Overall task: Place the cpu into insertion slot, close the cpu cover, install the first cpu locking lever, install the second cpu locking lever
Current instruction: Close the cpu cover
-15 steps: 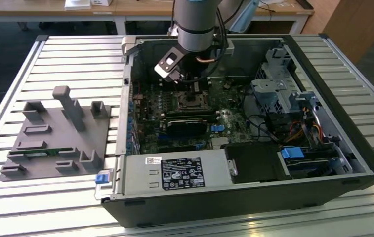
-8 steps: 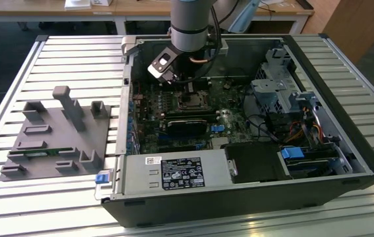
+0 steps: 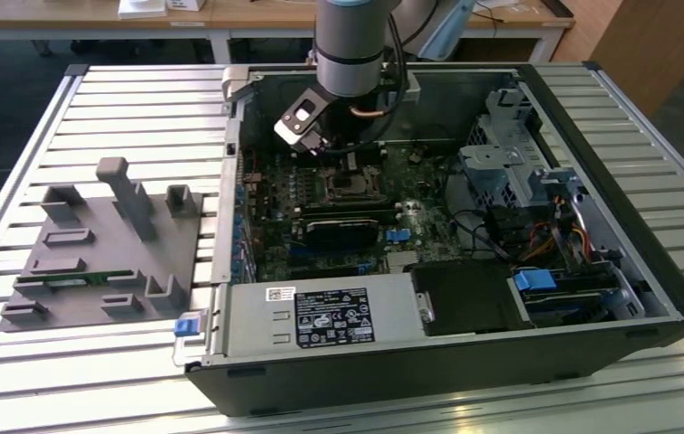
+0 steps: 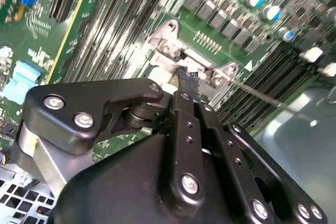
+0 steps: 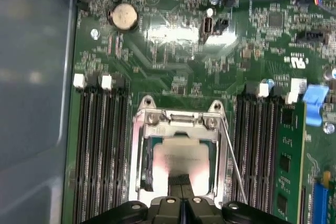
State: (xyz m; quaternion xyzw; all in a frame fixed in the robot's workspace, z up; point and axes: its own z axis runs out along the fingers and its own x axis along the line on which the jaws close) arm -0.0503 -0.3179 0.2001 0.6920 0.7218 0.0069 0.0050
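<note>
The cpu [image 5: 181, 153] lies in the socket on the green motherboard, its dull grey top showing through the window of the cpu cover [image 5: 140, 150]. The silvery cover lies down flat over it. My gripper [image 5: 180, 179] is shut, its black fingertips pressed together at the cover's edge, and it appears again in the second wrist view [image 4: 188, 80]. A thin metal locking lever [image 5: 231, 153] slants away along one side of the socket, also seen as a rod [image 4: 273, 102]. In the exterior view my gripper [image 3: 344, 155] reaches into the open computer case just above the socket [image 3: 348, 188].
Rows of memory slots [image 5: 100, 145] flank the socket on both sides. A black block [image 3: 342, 231] sits near the socket, with a drive cage and cables [image 3: 522, 172] at the exterior view's right. A grey fixture [image 3: 107, 253] stands on the slatted table at that view's left.
</note>
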